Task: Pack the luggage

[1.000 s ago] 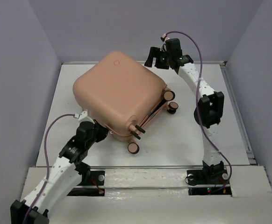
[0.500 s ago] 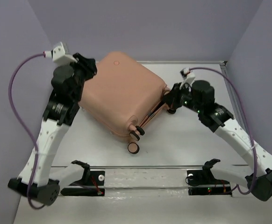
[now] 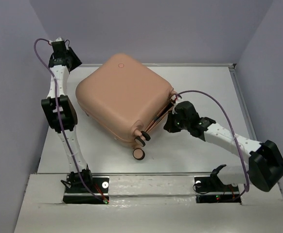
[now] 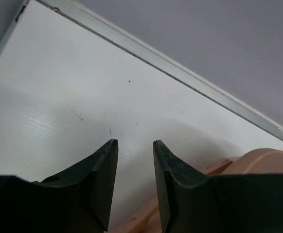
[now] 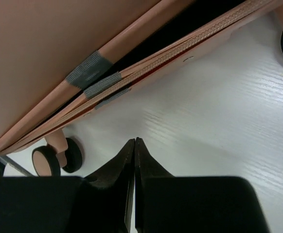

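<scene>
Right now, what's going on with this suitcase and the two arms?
Neither arm is holding anything. The luggage lies flat on the table with its two shells folded together, though the right wrist view shows a dark gap along the zipper seam. The right gripper is shut and empty, low beside the wheel side of the case and pointing toward that seam. The left gripper is up by the table's far left corner, jaws apart with nothing between them.
</scene>
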You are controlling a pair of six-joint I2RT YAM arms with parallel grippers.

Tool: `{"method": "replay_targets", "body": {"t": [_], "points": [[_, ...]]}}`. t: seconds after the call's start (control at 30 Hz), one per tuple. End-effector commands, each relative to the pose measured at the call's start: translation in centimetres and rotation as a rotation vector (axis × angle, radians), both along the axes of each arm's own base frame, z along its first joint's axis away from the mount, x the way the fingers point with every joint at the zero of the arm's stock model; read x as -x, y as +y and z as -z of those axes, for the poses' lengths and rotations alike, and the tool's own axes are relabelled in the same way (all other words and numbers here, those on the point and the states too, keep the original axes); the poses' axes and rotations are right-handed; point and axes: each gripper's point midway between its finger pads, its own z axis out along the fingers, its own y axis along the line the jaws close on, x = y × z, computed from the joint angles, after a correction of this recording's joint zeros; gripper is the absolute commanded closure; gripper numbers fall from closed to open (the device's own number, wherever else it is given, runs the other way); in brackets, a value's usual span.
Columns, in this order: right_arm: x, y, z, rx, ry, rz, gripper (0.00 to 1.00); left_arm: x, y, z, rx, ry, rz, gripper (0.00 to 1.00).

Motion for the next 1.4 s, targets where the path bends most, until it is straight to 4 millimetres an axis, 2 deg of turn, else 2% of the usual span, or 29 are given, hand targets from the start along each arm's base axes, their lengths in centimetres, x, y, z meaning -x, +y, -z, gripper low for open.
{"method": "replay_targets", "body": {"t": [0.0,0.03,0.1,0.13,0.17,0.2,0.27,0.3,0.37,0.4,0.43,0.47,0.53,0.57,0.6,0.63,0.67,0.8,0.83,0.9,1.0,1.07,1.13,1.17,1.2,1.23,1.27,1.33,1.37], "points": [[-4.3,2.5,-2.4,-0.057,-0.095,0.041,0.93,-0.8,-4.8,-0.1,0.085,0.017,0.251,0.56],[-5.0,2.7,-2.5,-0.057,-0.103,0.055,0.93,-0.7,-6.7,2.4,0.151,0.057,0.317,0.58],[-6.6,3.4,-2.7,-0.054,-0.120,0.076,0.93,-0.4,-8.6,4.4,0.174,0.083,0.358,0.61],[-7.1,3.6,-3.0,-0.051,-0.130,0.077,0.93,1.2,-9.5,6.5,0.169,0.135,0.366,0.62],[-7.7,3.9,-3.3,-0.051,-0.138,0.079,0.93,1.3,-11.1,6.6,0.147,0.114,0.368,0.64],[-8.7,4.7,-4.1,-0.060,-0.154,0.078,0.93,4.3,-11.8,8.3,0.165,0.160,0.327,0.66],[-10.2,5.1,-5.0,-0.069,-0.174,0.085,0.93,6.2,-13.6,7.7,0.185,0.098,0.334,0.66],[-11.5,5.9,-6.1,-0.086,-0.191,0.073,0.93,9.5,-14.1,8.7,0.209,0.134,0.335,0.66],[-12.9,6.6,-7.0,-0.098,-0.208,0.059,0.93,12.3,-14.5,9.5,0.224,0.147,0.332,0.67],[-13.5,7.0,-7.4,-0.115,-0.210,0.038,0.93,13.9,-14.5,7.7,0.218,0.109,0.334,0.68],[-14.7,7.0,-6.5,-0.108,-0.193,0.032,0.93,17.3,-14.6,11.1,0.237,0.187,0.314,0.71],[-16.1,7.7,-8.7,-0.148,-0.223,0.022,0.93,18.7,-14.9,11.3,0.267,0.181,0.307,0.72],[-17.2,8.8,-9.9,-0.208,-0.218,-0.046,0.93,21.9,-17.5,9.0,0.274,0.113,0.374,0.72],[-19.7,9.2,-11.6,-0.246,-0.245,-0.066,0.93,24.6,-18.1,11.0,0.290,0.143,0.375,0.73],[-19.7,9.7,-11.7,-0.269,-0.200,-0.123,0.93,26.5,-19.5,9.0,0.284,0.082,0.417,0.73],[-20.7,9.8,-12.2,-0.275,-0.192,-0.141,0.92,28.9,-19.7,10.5,0.303,0.113,0.418,0.73],[-22.8,10.4,-14.3,-0.310,-0.220,-0.178,0.90,30.1,-20.1,10.1,0.341,0.103,0.414,0.73],[-25.3,8.2,-13.5,-0.195,-0.132,-0.102,0.51,35.2,-21.6,8.9,0.400,0.035,0.464,0.71],[-25.6,8.1,-15.7,-0.199,-0.186,-0.099,0.33,36.0,-21.5,7.8,0.412,-0.017,0.460,0.71],[-26.6,5.9,-16.9,-0.187,-0.208,-0.045,0.24,36.9,-21.6,7.2,0.423,-0.033,0.466,0.70],[-25.1,3.9,-21.4,-0.181,-0.287,-0.044,0.21,37.0,-21.4,5.5,0.405,-0.090,0.474,0.68],[-23.6,2.8,-21.3,-0.135,-0.295,-0.053,0.24,36.6,-21.3,4.6,0.378,-0.114,0.482,0.67],[-21.2,1.9,-22.0,-0.120,-0.313,-0.075,0.38,36.1,-21.4,4.3,0.362,-0.113,0.494,0.66],[-18.0,0.7,-21.4,-0.105,-0.304,-0.092,0.44,36.0,-21.5,3.7,0.360,-0.127,0.506,0.66],[-16.8,0.4,-22.1,-0.124,-0.355,-0.098,0.54,36.0,-21.6,3.5,0.354,-0.135,0.515,0.66],[-12.9,-1.1,-26.0,-0.163,-0.463,-0.095,0.82,36.4,-21.8,3.1,0.354,-0.150,0.536,0.66],[-11.3,-1.6,-21.0,-0.151,-0.403,-0.093,0.93,37.0,-21.9,2.9,0.348,-0.165,0.558,0.66],[-7.4,-2.8,-19.4,-0.173,-0.415,-0.077,0.93,38.0,-22.3,3.4,0.352,-0.151,0.591,0.68],[-4.2,-3.8,-17.1,-0.218,-0.407,-0.057,0.93,38.6,-22.8,3.8,0.371,-0.140,0.610,0.72]]}}
